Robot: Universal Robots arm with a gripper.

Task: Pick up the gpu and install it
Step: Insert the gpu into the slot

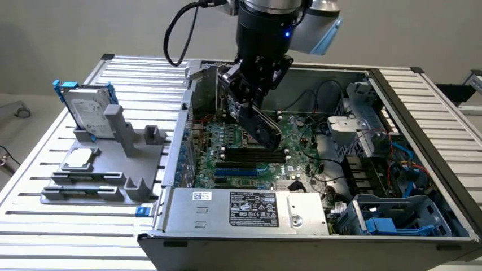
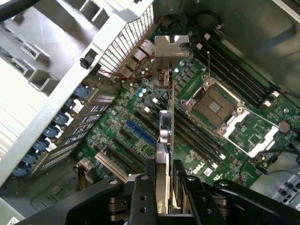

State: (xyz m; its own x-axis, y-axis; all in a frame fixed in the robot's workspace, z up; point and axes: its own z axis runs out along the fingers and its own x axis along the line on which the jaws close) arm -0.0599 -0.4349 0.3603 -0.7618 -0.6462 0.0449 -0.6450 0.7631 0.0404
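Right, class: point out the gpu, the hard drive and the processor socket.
gpu [image 1: 264, 130], exterior view, black shroud.
hard drive [image 1: 87, 110], exterior view, silver face.
processor socket [image 2: 213, 107], wrist view, socket centre.

The slatted aluminium tabletop [image 1: 45, 226] carries an open computer case [image 1: 301, 251] and, at the exterior view's left, a grey parts holder [image 1: 121, 161].

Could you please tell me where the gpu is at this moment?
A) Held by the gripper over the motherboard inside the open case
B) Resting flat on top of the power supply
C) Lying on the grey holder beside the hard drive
A: the gripper clamps the gpu edge-on over the motherboard inside the open case, with a finger on either side of the card in the wrist view.
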